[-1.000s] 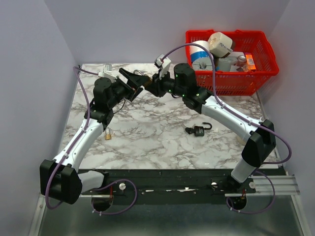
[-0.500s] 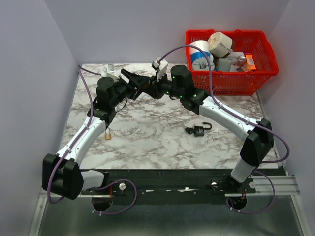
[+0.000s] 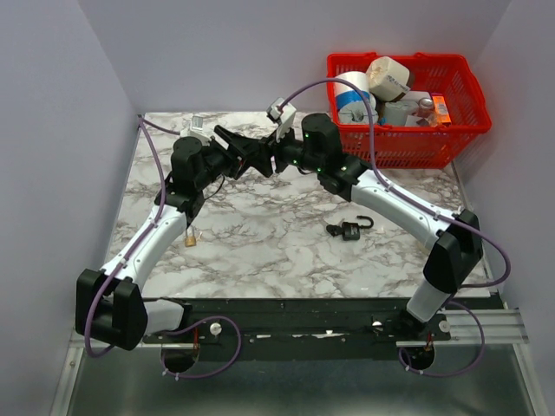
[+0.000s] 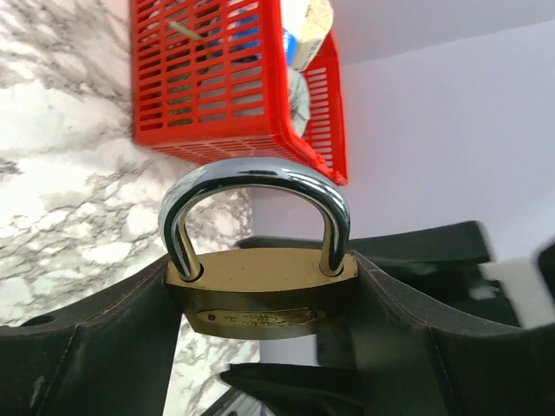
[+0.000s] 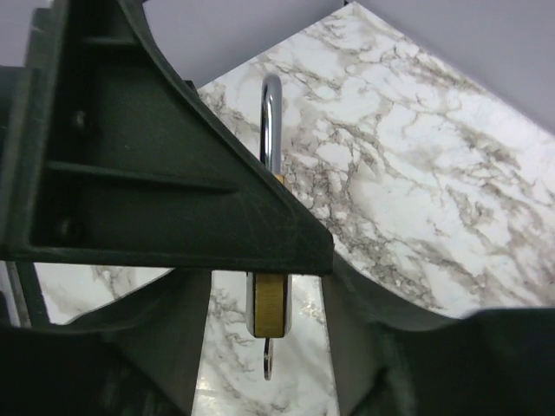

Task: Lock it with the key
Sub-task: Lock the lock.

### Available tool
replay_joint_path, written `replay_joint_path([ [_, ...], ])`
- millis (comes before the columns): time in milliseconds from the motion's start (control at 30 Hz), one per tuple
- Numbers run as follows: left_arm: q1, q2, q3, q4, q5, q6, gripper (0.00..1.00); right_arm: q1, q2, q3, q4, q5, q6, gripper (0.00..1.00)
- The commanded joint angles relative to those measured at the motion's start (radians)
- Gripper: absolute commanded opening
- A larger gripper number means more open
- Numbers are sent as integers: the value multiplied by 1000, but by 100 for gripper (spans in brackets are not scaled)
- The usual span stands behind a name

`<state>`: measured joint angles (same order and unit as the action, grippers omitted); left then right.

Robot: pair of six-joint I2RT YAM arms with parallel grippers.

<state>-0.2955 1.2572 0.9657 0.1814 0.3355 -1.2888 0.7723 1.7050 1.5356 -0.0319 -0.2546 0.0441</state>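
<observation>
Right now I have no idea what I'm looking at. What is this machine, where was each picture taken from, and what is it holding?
These are two robot arms bolted to the near edge of a marble table. One picture looks down from above and behind them; the other two come from small cameras on each wrist. The left arm's fingers pinch a brass padlock in the air, and the right arm's fingers stand apart close to it. A small metal piece pokes out below the lock, perhaps a key; I cannot tell. On the table lie a black padlock with its shackle open and a small brass padlock. A red basket of odds and ends sits at the far right corner.
</observation>
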Motion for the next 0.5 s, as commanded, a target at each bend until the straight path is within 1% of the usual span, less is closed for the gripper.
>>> replay_joint_path([
  [0,31,-24,-12,12,51,34,9,-14,-70,8,35,-47,-33,72],
  [33,36,-33,-15,7,62,46,9,-22,-79,-2,-17,-61,-62,72],
  [100,45,-42,-21,6,79,60,6,-51,-108,-18,-48,-131,-84,73],
  [167,44,-56,-30,7,102,66,5,-65,-120,-20,-101,-166,-124,73],
  [200,44,-58,-30,9,108,68,5,-74,-130,-26,-120,-223,-150,73],
  [267,45,-67,-33,7,102,71,5,-74,-137,-40,-158,-250,-203,70],
  [333,47,-68,-32,4,100,74,5,-74,-142,-46,-190,-294,-227,65],
  [400,47,-65,-32,3,92,68,5,-74,-133,-40,-198,-310,-214,63],
  [467,45,-64,-33,0,86,63,5,-74,-108,-20,-210,-313,-188,57],
])
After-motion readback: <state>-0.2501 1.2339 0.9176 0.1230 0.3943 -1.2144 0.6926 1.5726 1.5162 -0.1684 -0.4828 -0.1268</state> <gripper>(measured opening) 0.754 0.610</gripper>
